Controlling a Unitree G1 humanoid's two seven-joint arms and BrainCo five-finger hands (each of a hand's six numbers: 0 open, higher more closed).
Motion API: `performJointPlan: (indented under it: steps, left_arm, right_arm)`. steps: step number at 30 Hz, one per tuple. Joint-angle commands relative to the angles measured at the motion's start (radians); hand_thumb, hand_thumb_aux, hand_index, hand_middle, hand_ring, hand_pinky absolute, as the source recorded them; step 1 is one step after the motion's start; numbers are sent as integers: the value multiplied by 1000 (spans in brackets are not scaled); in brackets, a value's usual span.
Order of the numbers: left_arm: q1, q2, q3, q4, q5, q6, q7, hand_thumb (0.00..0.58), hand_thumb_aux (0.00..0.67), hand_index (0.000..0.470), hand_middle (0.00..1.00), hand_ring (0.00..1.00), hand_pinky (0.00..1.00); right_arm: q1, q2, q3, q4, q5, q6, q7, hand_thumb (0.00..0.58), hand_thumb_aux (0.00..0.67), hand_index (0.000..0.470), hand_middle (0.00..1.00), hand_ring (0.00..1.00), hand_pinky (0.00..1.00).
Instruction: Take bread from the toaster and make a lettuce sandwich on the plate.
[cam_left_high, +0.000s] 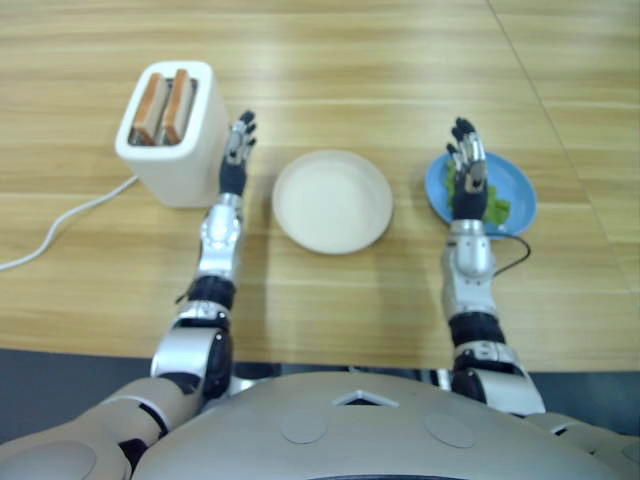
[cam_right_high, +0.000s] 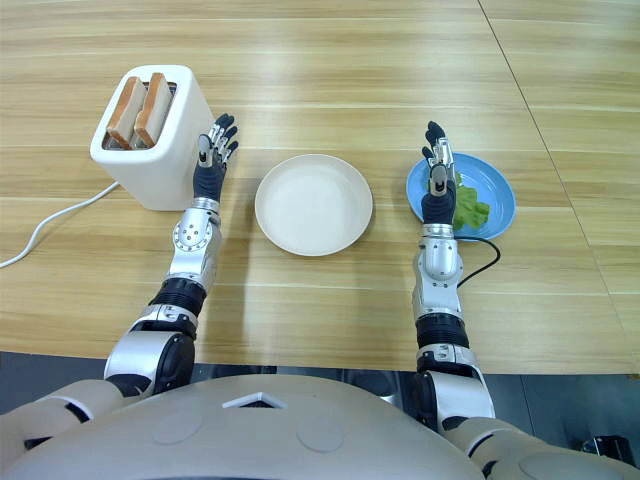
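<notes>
- A pale wooden counter (cam_left_high: 350, 60) with fine straight grain and long plank seams carries everything.
- A white, boxy toaster with rounded corners and a smooth matt shell (cam_left_high: 178, 155) stands at the far left. Two tan-crusted slices of bread (cam_left_high: 165, 105) sit upright side by side in its top slots.
- A thin white power cord (cam_left_high: 60, 230) curves from the toaster's base toward the left edge.
- A round, shallow, cream-coloured plate (cam_left_high: 332, 200) lies in the middle, its smooth surface bare.
- A round, glossy blue plate (cam_left_high: 515, 185) lies to the right, with crinkled green lettuce leaves (cam_right_high: 470, 208) on it.
- The left hand (cam_left_high: 238, 140) is just beside the toaster's right wall, fingers stretched out straight and holding nothing.
- The right hand (cam_left_high: 467, 160) is over the left part of the blue plate, fingers likewise extended and spread, with nothing in its grasp.
- A thin black cable (cam_right_high: 485, 255) loops out from the right forearm, near the blue plate.
</notes>
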Motion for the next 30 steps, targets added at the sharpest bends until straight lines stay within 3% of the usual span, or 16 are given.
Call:
performJointPlan:
  steps: [1, 9, 16, 21, 26, 30]
  left_arm:
    - [16, 0, -5, -20, 10, 14, 16, 0, 0, 0, 0, 0, 0]
    - [17, -1, -29, -41, 18, 40, 6, 0, 0, 0, 0, 0, 0]
    - [168, 51, -113, -820, 23, 242, -70, 0, 0, 0, 0, 0, 0]
    - [153, 170, 20, -1081, 78, 408, -34, 0, 0, 0, 0, 0, 0]
    - [148, 367, 118, -1064, 535, 574, 114, 0, 0, 0, 0, 0, 0]
    - [145, 460, 98, -875, 681, 675, 166, 0, 0, 0, 0, 0, 0]
  right_arm:
    - [-8, -3, 13, 29, -13, 21, -8, 0, 0, 0, 0, 0, 0]
    - [-15, -4, 21, 44, -17, 32, -4, 0, 0, 0, 0, 0, 0]
    - [-18, -4, 31, 61, -18, 34, -11, 0, 0, 0, 0, 0, 0]
    - [-37, 4, 45, 90, -18, 29, -15, 0, 0, 0, 0, 0, 0]
    - [-38, 5, 47, 93, -13, 22, -12, 0, 0, 0, 0, 0, 0]
    - [-38, 7, 47, 95, -12, 20, -13, 0, 0, 0, 0, 0, 0]
